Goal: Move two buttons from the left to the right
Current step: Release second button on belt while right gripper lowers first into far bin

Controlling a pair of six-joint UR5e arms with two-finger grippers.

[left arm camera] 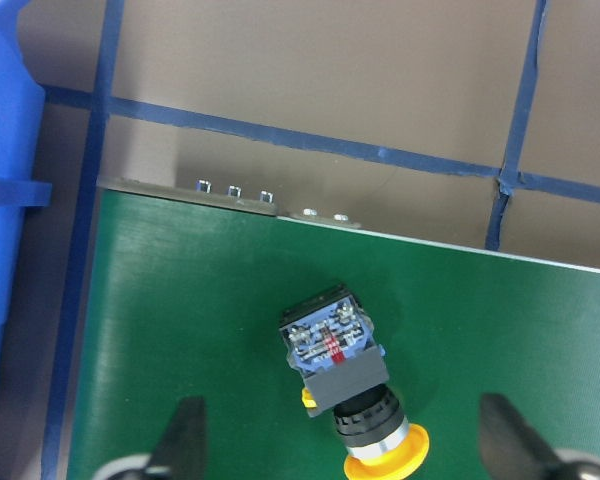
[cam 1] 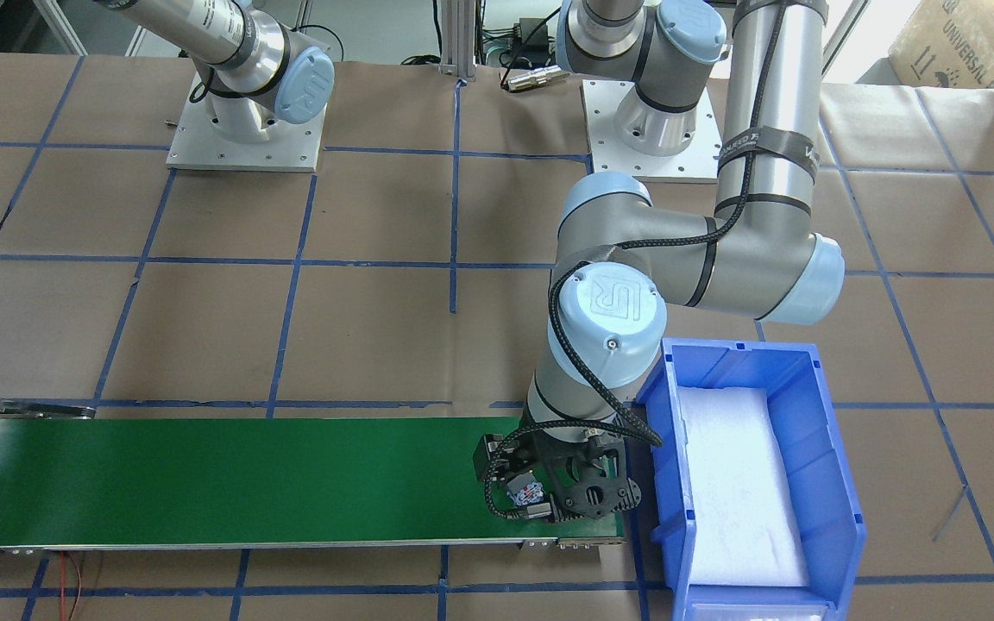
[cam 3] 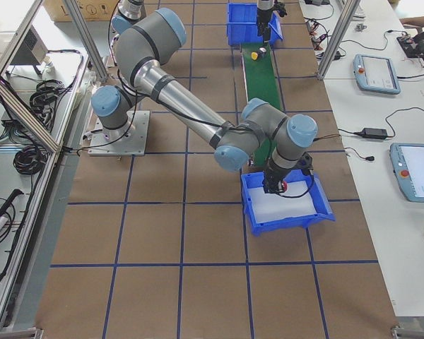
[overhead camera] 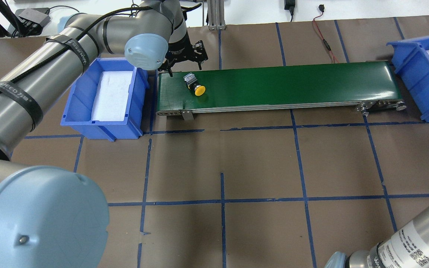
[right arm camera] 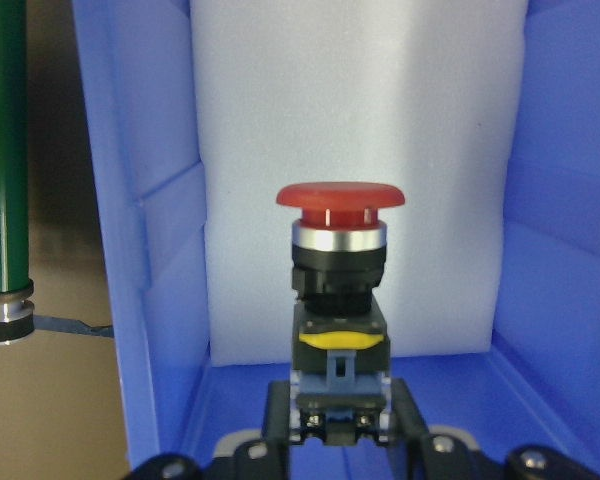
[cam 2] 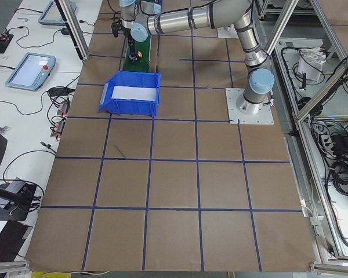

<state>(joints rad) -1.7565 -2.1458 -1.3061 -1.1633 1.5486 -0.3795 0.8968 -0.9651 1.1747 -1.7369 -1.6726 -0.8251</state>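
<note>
While pinching the red-capped, grey-bodied push button (right arm camera: pixel 340 250) in the right gripper (right arm camera: pixel 340 425), go down slowly to the white foam pad (right arm camera: pixel 360 100) in the blue plastic bin (right arm camera: pixel 150 250) underneath, and hold the wide-open left gripper (left arm camera: pixel 345 445) above the yellow-capped push button (left arm camera: pixel 340 370) on the green belt (left arm camera: pixel 180 300).

Smooth plastic red button (right arm camera: pixel 340 300), foam-lined bin (right arm camera: pixel 150 250)
</note>
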